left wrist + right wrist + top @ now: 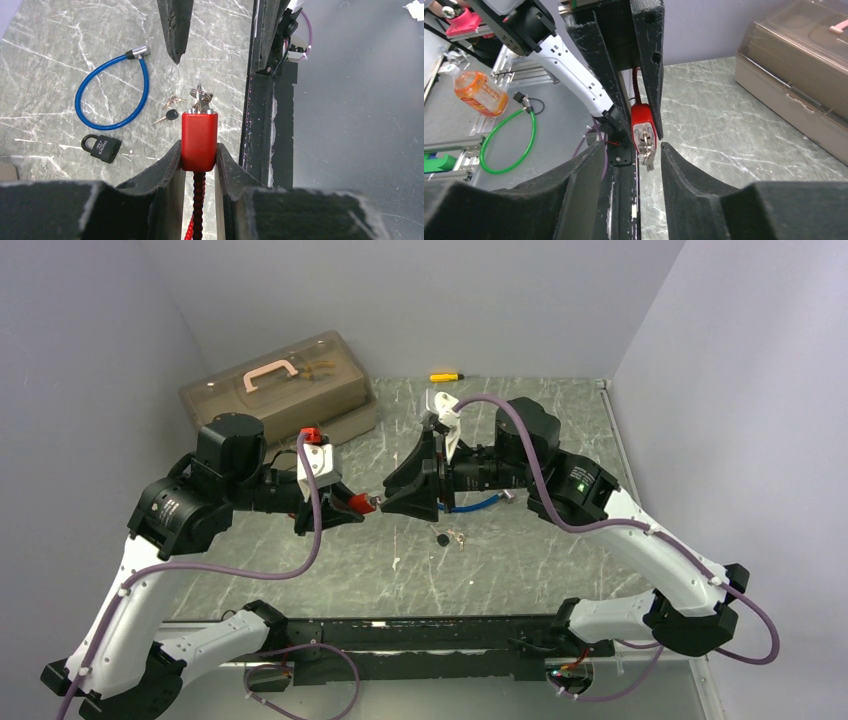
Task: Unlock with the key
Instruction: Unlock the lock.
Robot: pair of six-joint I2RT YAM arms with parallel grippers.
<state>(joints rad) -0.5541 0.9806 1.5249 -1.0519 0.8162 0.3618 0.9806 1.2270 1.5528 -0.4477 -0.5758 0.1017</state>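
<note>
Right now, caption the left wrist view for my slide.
Left gripper clamps a red lock with keys inserted; blue cable lock, black padlock and spare keys lie on the table.

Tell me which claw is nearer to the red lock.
Left. The left claw is shut on the red lock, touching both its sides. The right claw is open in front of it, around the keys in the lock, without touching.

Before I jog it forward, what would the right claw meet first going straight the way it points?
Most likely the keys hanging from the red lock that the left claw grips; they sit right ahead of the open right claw. Depth is unclear.
</note>
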